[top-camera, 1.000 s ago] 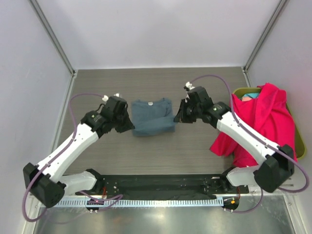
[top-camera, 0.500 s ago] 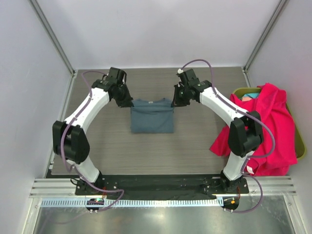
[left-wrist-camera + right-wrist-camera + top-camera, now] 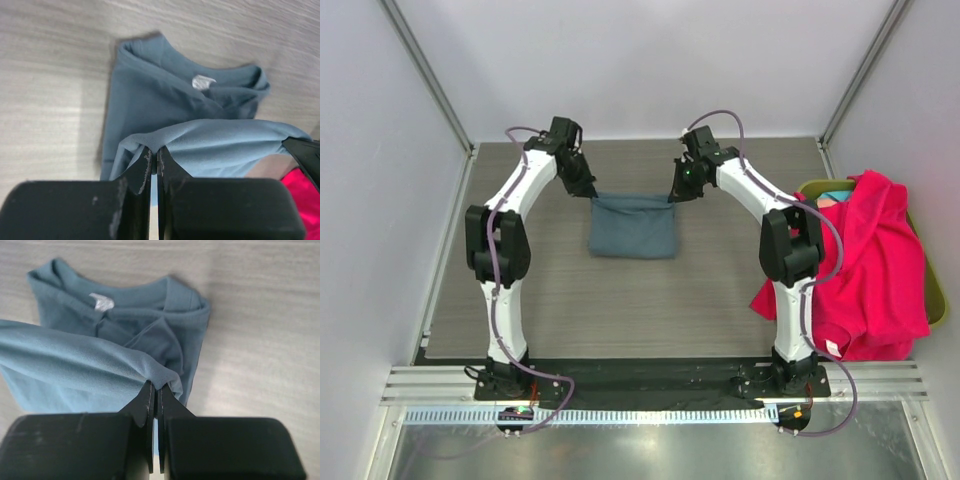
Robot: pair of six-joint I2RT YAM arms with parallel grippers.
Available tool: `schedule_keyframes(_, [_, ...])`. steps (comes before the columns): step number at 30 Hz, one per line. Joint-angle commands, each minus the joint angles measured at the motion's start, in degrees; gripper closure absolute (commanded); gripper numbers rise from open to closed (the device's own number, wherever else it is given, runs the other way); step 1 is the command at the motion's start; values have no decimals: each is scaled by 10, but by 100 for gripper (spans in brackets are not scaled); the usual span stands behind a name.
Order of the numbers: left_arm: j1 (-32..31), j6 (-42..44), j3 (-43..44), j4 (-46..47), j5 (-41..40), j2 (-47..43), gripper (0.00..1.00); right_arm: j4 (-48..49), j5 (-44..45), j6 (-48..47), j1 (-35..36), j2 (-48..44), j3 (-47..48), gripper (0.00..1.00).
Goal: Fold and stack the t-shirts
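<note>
Left gripper (image 3: 591,190) and right gripper (image 3: 674,191) both pinch tight the lifted edge of the grey-blue t-shirt (image 3: 632,232) — stretched crosswise between them, right over its collar end.

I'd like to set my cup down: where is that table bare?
Bare tabletop lies between the grey-blue shirt and the arm bases. Crowded: the right edge, under the pink-red shirt spilling from the bin, and around the left pincer and right pincer holding the grey-blue shirt.
</note>
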Motion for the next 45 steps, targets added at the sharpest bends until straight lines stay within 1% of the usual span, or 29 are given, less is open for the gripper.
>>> schedule_keyframes(1, [21,17,50,-17,-1,45,98,-21,16,-11,-17,40,60,99])
schedule_keyframes(4, [29,19,117,-20,23,111,95,-25,20,0,-25,78,97,99])
schedule_keyframes(7, [38,13,217,-36,55,192,92,-30,19,12,-36,121,151,99])
schedule_keyframes(8, [41,10,269,-41,66,214,91,-34,19,16,-42,138,165,99])
schedule_keyframes(11, [47,1,320,-17,125,269,72,-45,18,33,-54,161,221,97])
schedule_keyframes(12, [52,-2,331,-7,139,274,48,-48,18,36,-56,170,242,72])
schedule_keyframes(13, [54,-4,335,-2,151,275,39,-49,17,38,-58,173,250,52])
schedule_keyframes(14, [57,-8,338,-3,152,270,30,-50,18,36,-59,174,261,36])
schedule_keyframes(15, [60,-5,331,-4,154,259,25,-53,20,34,-63,175,277,14])
schedule_keyframes(16, [61,-1,322,-3,151,244,23,-54,21,29,-66,167,281,3])
schedule_keyframes(17, [61,7,307,0,135,203,23,-55,29,21,-67,159,284,0])
schedule_keyframes(19, [61,15,251,4,110,157,22,-55,44,11,-68,118,273,0])
schedule_keyframes(20, [61,17,231,7,85,104,22,-54,44,9,-67,102,264,1])
schedule_keyframes(21, [60,22,210,7,73,81,23,-50,35,10,-65,80,232,0])
schedule_keyframes(22, [59,23,161,8,60,52,24,-35,28,11,-55,59,208,0])
schedule_keyframes(23, [53,24,133,16,49,28,26,-19,17,12,-45,10,177,0])
schedule_keyframes(24, [50,20,97,26,44,-22,29,-1,0,14,-37,-14,108,1])
schedule_keyframes(25, [45,15,64,38,50,-45,32,38,-15,22,-16,-36,73,2])
schedule_keyframes(26, [33,10,-7,72,60,-65,34,57,-32,29,-6,-73,43,3])
schedule_keyframes(27, [25,1,-37,88,73,-99,36,75,-49,38,4,-87,-18,7])
schedule_keyframes(29, [0,-4,-96,108,67,-116,38,146,-124,68,26,-105,-73,12])
schedule_keyframes(30, [-26,-4,-109,115,66,-120,40,177,-151,81,32,-112,-124,16])
schedule_keyframes(32, [-45,-14,-138,149,80,-115,41,242,-201,114,35,-109,-161,25])
schedule_keyframes(34, [-59,-26,-163,167,108,-90,44,297,-230,125,33,-96,-209,29])
schedule_keyframes(36, [-62,-29,-200,205,110,-72,46,330,-243,134,22,-81,-254,35])
schedule_keyframes(38, [-59,-18,-217,206,62,-33,48,385,-256,139,6,-49,-287,36])
schedule_keyframes(40, [-45,-12,-249,205,42,-5,50,434,-256,145,-24,-8,-330,38])
schedule_keyframes(43, [-17,-17,-288,235,43,41,54,443,-271,143,-60,28,-352,42])
schedule_keyframes(45, [6,-15,-300,242,43,42,55,446,-278,143,-66,31,-371,42])
